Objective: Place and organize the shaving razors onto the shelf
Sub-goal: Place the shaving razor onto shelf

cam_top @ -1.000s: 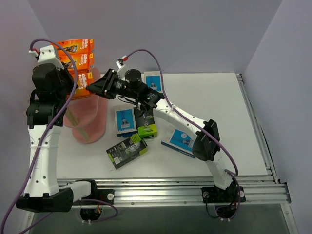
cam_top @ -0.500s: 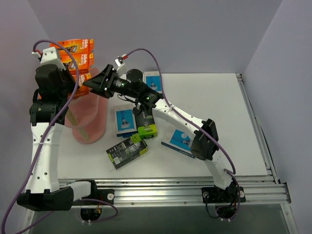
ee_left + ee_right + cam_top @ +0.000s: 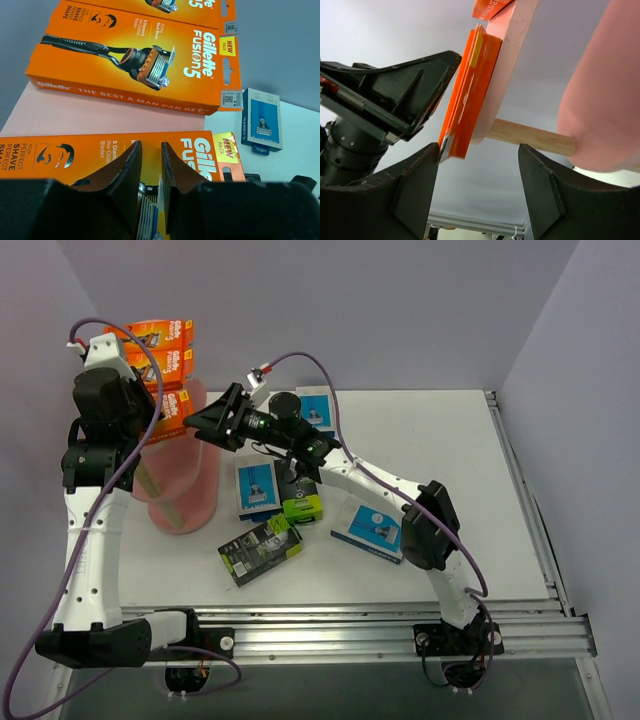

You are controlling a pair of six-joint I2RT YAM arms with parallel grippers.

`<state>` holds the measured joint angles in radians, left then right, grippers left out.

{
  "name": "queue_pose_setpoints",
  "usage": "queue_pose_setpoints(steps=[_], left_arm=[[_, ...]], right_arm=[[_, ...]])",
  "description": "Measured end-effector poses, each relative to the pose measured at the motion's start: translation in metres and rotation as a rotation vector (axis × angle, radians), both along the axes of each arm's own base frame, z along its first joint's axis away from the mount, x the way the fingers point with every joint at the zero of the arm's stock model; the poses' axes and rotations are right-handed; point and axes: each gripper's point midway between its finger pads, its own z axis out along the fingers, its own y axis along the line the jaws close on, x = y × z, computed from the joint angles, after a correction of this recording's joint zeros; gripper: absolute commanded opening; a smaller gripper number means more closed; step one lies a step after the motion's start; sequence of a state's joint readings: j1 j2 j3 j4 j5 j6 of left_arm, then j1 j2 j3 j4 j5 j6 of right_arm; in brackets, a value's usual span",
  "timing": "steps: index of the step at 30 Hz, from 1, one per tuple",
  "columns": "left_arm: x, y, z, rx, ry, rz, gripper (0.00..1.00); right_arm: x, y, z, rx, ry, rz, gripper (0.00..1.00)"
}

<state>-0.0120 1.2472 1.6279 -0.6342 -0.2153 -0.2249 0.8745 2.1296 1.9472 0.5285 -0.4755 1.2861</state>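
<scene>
Overhead, three orange packs (image 3: 163, 362) sit on the pink shelf (image 3: 190, 495). Left wrist: they read "Gillette Fusion5", "NEW PACK"; a blue pack (image 3: 262, 122) reads "HARRY'S"; the left gripper (image 3: 151, 147), nearly closed, overlies the lowest orange pack (image 3: 60, 155), grip unclear. Right wrist: the right gripper (image 3: 479, 150) gapes empty beside it.

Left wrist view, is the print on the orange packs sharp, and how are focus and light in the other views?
Left wrist view: lettering on the middle orange pack reads crisply; the left pincer is mostly dark. Right wrist view: the pink shelf looks soft, the right pincer near black against a pale backdrop. Top view: even light, faint shadows, no glare.
</scene>
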Motion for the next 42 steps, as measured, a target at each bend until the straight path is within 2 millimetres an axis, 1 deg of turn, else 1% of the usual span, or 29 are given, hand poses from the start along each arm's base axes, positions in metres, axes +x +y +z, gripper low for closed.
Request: queue_pose_setpoints(steps=[5, 11, 13, 17, 19, 20, 22, 24, 26, 27, 30, 33, 38, 39, 40, 42], left_arm=[[0.0, 0.0, -0.001, -0.001, 0.008, -0.003, 0.31], [0.002, -0.001, 0.004, -0.001, 0.017, -0.006, 0.31], [0.003, -0.001, 0.005, -0.001, 0.018, -0.006, 0.31], [0.003, -0.001, 0.006, 0.002, 0.03, -0.006, 0.31], [0.002, -0.001, 0.013, 0.003, 0.023, -0.007, 0.34], [0.001, -0.001, 0.018, 0.004, 0.015, -0.007, 0.37], [-0.003, -0.001, 0.03, 0.006, -0.006, -0.008, 0.41], [-0.009, -0.001, 0.045, 0.006, -0.034, -0.011, 0.45], [-0.018, 0.002, 0.061, 0.002, -0.068, -0.006, 0.46], [-0.023, 0.003, 0.066, 0.0, -0.077, -0.001, 0.48], [-0.041, 0.008, 0.075, -0.011, -0.092, 0.017, 0.48], [-0.061, 0.007, 0.078, -0.03, -0.095, 0.021, 0.48], [-0.095, 0.0, 0.081, -0.068, -0.101, 0.003, 0.47], [-0.102, -0.001, 0.081, -0.072, -0.104, -0.003, 0.46], [-0.107, -0.002, 0.08, -0.075, -0.105, -0.005, 0.41], [-0.118, -0.003, 0.075, -0.083, -0.1, -0.007, 0.38]], right_arm=[[-0.001, -0.023, 0.006, 0.003, -0.004, -0.02, 0.61], [0.003, -0.043, 0.025, 0.045, -0.044, -0.035, 0.62], [0.003, -0.049, 0.029, 0.056, -0.055, -0.037, 0.62], [0.004, -0.065, 0.024, 0.047, -0.051, -0.049, 0.62], [0.002, -0.075, 0.018, 0.037, -0.045, -0.051, 0.62], [0.002, -0.08, 0.015, 0.031, -0.043, -0.054, 0.62], [0.001, -0.093, 0.01, 0.021, -0.039, -0.065, 0.63], [0.002, -0.109, 0.004, 0.007, -0.034, -0.078, 0.63], [0.003, -0.124, 0.0, -0.003, -0.038, -0.096, 0.63], [0.004, -0.133, -0.003, -0.011, -0.041, -0.107, 0.63], [0.005, -0.153, -0.013, -0.029, -0.04, -0.127, 0.63], [0.005, -0.168, -0.025, -0.044, -0.035, -0.137, 0.63], [0.0, -0.186, -0.057, -0.087, -0.003, -0.132, 0.63], [-0.002, -0.189, -0.062, -0.096, 0.001, -0.13, 0.63], [-0.005, -0.193, -0.066, -0.104, 0.004, -0.128, 0.63], [-0.008, -0.202, -0.071, -0.114, 0.002, -0.131, 0.64]])
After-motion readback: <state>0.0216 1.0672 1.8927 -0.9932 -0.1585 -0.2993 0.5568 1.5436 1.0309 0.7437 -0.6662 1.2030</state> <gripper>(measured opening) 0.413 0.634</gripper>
